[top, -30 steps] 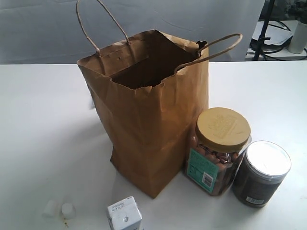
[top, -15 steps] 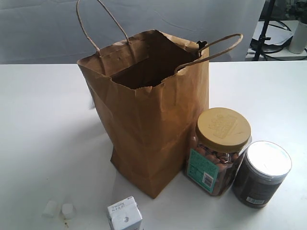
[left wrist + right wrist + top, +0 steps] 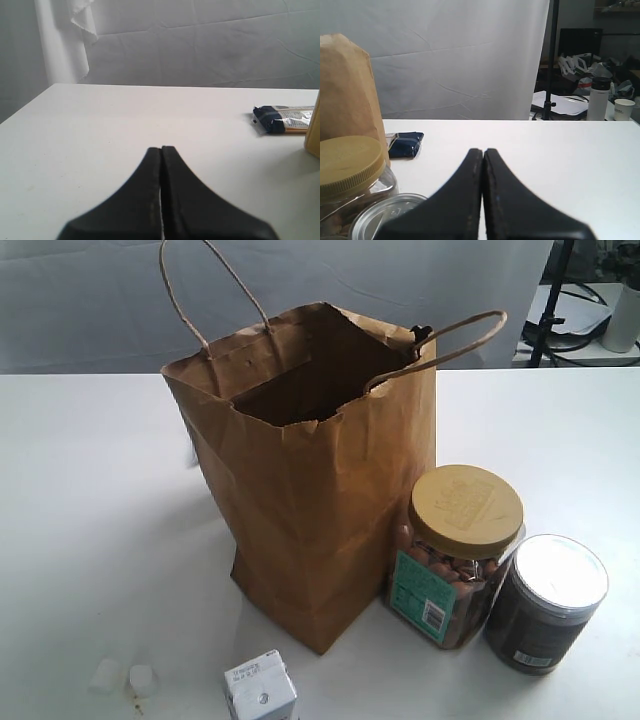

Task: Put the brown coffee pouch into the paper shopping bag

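paper shopping bag point(image 3: 320, 500) central, nut jar point(image 3: 455, 560) just right (second jar point(image 3: 545, 605) further right), carton point(image 3: 260, 692) in front

The exterior camera stands high and close to the paper bag point(image 3: 320, 520), looking steeply down into its open mouth and onto the worktop point(image 3: 80, 490). The left wrist camera sits low over the worktop and faces along the closed left claw point(image 3: 160, 150) toward a grey curtain point(image 3: 200, 45). The right wrist camera sits equally low behind the closed right claw point(image 3: 483, 151), near the bag. With the exterior view it shares the bag, the yellow-lidded jar point(image 3: 455, 555) and the silver-lidded jar point(image 3: 545, 605). Both wrist views catch the dark blue packet point(image 3: 280, 119) near the bag.
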### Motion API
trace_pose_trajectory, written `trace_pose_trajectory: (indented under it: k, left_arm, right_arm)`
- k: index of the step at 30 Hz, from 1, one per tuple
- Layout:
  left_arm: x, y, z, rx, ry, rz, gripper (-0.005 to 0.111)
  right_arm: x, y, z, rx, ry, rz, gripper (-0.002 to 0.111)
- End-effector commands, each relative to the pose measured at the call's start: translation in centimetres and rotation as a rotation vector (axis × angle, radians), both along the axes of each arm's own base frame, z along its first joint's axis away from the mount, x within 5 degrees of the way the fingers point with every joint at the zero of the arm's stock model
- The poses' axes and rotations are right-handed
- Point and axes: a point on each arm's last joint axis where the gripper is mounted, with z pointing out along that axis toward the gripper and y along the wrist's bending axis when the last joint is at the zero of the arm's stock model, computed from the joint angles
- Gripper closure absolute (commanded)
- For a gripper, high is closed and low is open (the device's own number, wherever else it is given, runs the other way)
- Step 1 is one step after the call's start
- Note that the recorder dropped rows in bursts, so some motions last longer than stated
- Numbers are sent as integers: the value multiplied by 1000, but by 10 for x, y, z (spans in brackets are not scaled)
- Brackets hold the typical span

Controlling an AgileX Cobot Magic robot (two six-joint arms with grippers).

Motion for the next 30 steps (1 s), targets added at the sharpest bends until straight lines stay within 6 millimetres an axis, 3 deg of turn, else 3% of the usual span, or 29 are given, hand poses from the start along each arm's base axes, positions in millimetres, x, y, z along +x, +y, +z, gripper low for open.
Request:
trace_pose_trajectory:
  k: [1, 30]
  left_arm:
    - [0, 0, -1, 1, -5, 4, 107]
    - [0, 0, -1, 1, -5, 4, 107]
  right_arm:
    - [0, 0, -1, -3, -2, -5, 108]
    - [1, -3, -1, -3, -2, -62, 108]
